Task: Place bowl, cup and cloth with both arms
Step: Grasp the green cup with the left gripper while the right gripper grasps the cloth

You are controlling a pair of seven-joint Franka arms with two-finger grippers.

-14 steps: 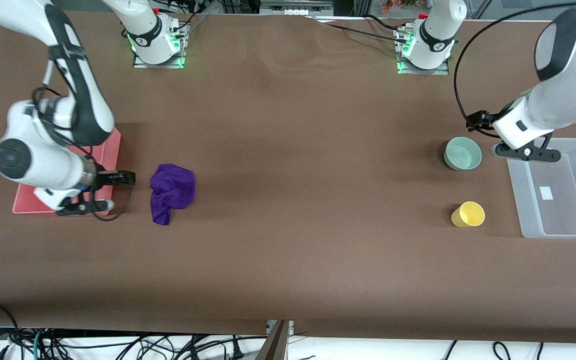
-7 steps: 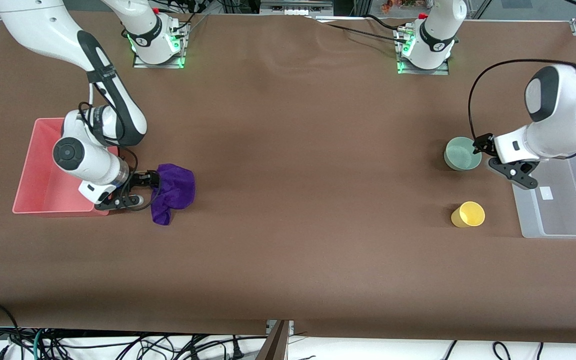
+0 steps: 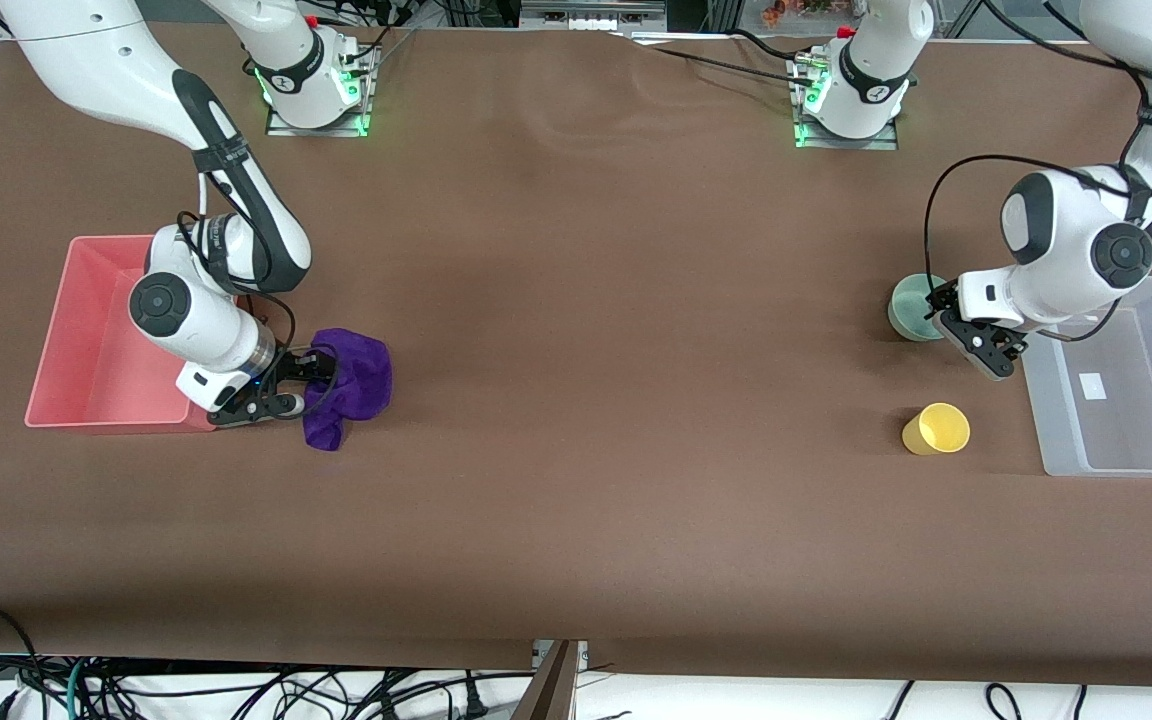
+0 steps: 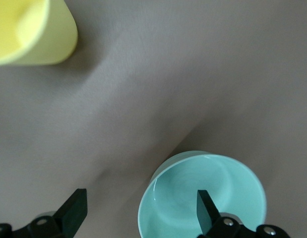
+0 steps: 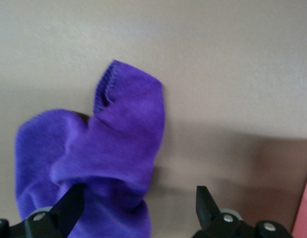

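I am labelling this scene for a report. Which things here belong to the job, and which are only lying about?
Job:
- bowl, under left gripper
- cup
- cloth, under right gripper
- pink bin
- clear bin

Lying about:
- cables by the table edge

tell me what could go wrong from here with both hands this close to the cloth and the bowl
1. The left hand is open with one finger inside the bowl and one outside; closing on just the rim could tip or slide the glossy bowl.
2. The right hand is open with the cloth only at one finger; it may pinch one fold and drag the rest.
3. The pink bin sits right beside the right hand, so its rim could be clipped.
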